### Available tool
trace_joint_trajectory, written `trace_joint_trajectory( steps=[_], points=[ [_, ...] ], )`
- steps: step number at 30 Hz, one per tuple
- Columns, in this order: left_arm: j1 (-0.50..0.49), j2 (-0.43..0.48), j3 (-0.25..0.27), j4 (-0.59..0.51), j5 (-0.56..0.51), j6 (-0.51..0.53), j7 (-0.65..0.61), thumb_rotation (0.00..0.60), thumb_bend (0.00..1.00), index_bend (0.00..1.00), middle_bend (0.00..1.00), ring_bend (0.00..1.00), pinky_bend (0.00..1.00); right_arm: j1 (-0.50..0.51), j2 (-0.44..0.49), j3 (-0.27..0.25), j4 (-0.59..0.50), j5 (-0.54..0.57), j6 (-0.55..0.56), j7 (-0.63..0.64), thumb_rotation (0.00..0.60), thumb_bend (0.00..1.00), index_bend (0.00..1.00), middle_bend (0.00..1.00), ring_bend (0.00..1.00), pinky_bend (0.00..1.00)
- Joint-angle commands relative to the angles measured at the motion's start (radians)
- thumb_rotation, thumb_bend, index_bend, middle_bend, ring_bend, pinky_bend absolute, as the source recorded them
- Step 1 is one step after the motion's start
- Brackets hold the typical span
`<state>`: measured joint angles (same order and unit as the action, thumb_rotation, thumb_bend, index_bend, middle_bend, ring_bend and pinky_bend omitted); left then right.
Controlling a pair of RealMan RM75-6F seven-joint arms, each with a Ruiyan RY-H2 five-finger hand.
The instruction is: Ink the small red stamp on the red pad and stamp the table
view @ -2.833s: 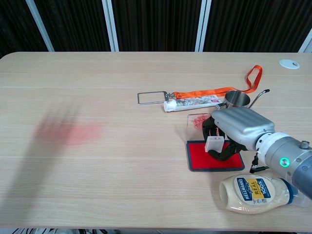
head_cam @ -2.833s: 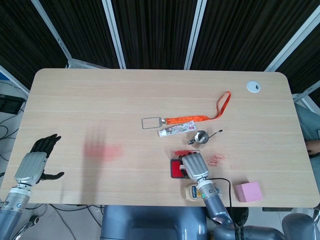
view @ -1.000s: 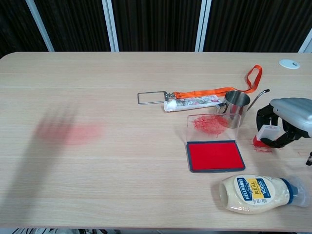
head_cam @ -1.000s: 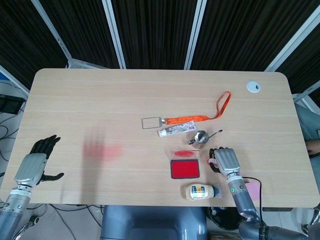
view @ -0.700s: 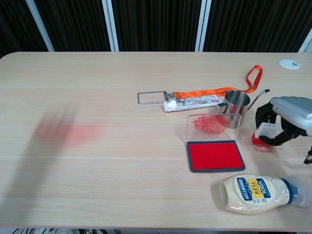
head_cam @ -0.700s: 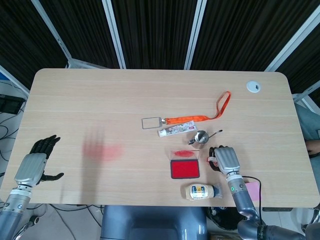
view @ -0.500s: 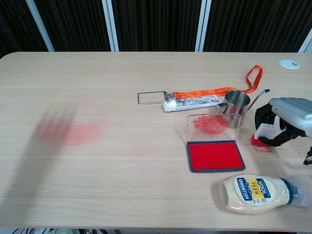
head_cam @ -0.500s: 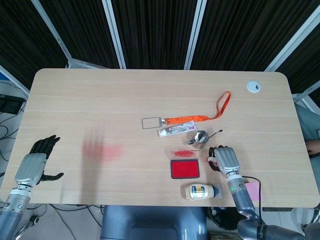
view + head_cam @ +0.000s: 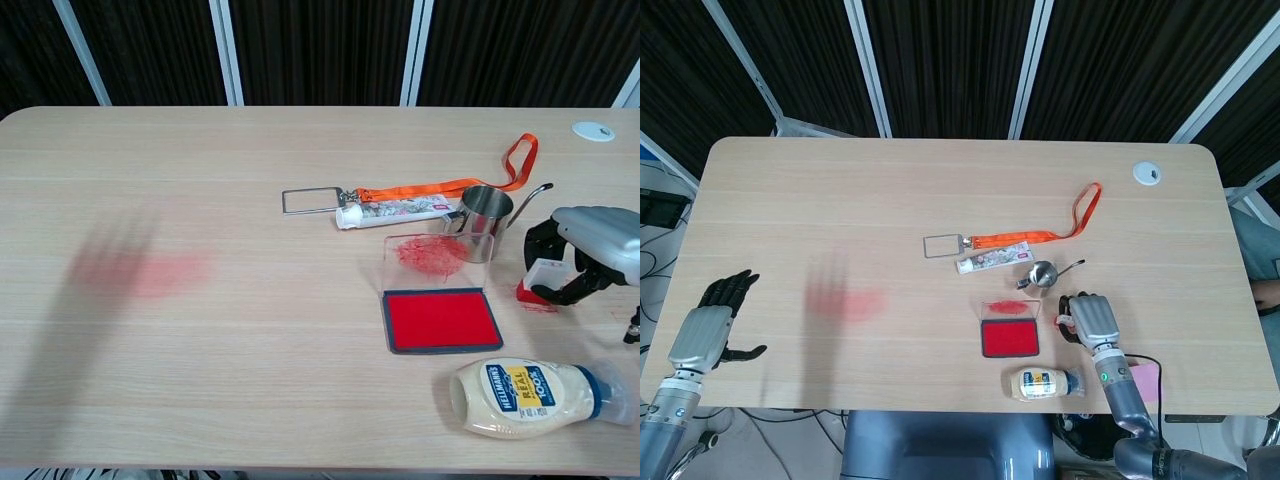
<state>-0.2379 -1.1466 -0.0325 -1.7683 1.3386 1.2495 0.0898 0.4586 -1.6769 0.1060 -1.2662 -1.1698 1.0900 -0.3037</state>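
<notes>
The small red stamp point(image 9: 541, 280), white on top with a red base, stands on the table right of the red pad point(image 9: 441, 319), over a smear of red ink. My right hand point(image 9: 590, 247) curls over it with its fingers around the stamp; in the head view this right hand point(image 9: 1091, 320) covers most of the stamp point(image 9: 1064, 321). The red pad point(image 9: 1009, 339) lies open, its clear ink-stained lid point(image 9: 428, 255) upright behind it. My left hand point(image 9: 712, 322) rests far away at the table's left front edge, fingers spread and holding nothing.
A mayonnaise bottle point(image 9: 535, 395) lies in front of the pad. A steel cup point(image 9: 486, 207), a toothpaste tube point(image 9: 398, 211) and an orange lanyard with badge holder point(image 9: 440, 187) lie behind it. A pink block point(image 9: 1145, 378) sits near the right front edge. A faint red stain point(image 9: 140, 270) marks the left side.
My right hand carried the stamp from the red pad rightward and set it down on the table. Over the last second it has barely moved. The left hand stayed still.
</notes>
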Motion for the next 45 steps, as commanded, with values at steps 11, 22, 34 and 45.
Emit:
trace_joint_trajectory(
  steps=[11, 22, 34, 45],
  points=[
    [0.0, -0.001, -0.001, 0.0, -0.003, 0.001, 0.002, 0.6, 0.0, 0.0, 0.0, 0.0, 0.0, -0.002, -0.001, 0.006, 0.004, 0.002, -0.009, -0.001, 0.6, 0.48, 0.76, 0.55, 0.41, 0.47],
    [0.001, 0.0, -0.001, -0.001, -0.002, 0.0, 0.002, 0.6, 0.0, 0.0, 0.0, 0.0, 0.0, -0.003, 0.003, 0.008, -0.001, 0.014, -0.022, -0.02, 0.6, 0.45, 0.74, 0.53, 0.39, 0.47],
    [0.0, 0.0, -0.001, -0.001, -0.002, 0.0, 0.002, 0.6, 0.0, 0.0, 0.0, 0.0, 0.0, -0.005, 0.005, 0.01, -0.006, 0.024, -0.027, -0.037, 0.6, 0.4, 0.73, 0.52, 0.38, 0.46],
    [0.001, 0.0, -0.002, -0.001, -0.001, 0.001, 0.003, 0.6, 0.0, 0.0, 0.0, 0.0, 0.0, -0.006, 0.005, 0.012, -0.013, 0.035, -0.031, -0.055, 0.6, 0.37, 0.71, 0.51, 0.38, 0.46]
  ],
)
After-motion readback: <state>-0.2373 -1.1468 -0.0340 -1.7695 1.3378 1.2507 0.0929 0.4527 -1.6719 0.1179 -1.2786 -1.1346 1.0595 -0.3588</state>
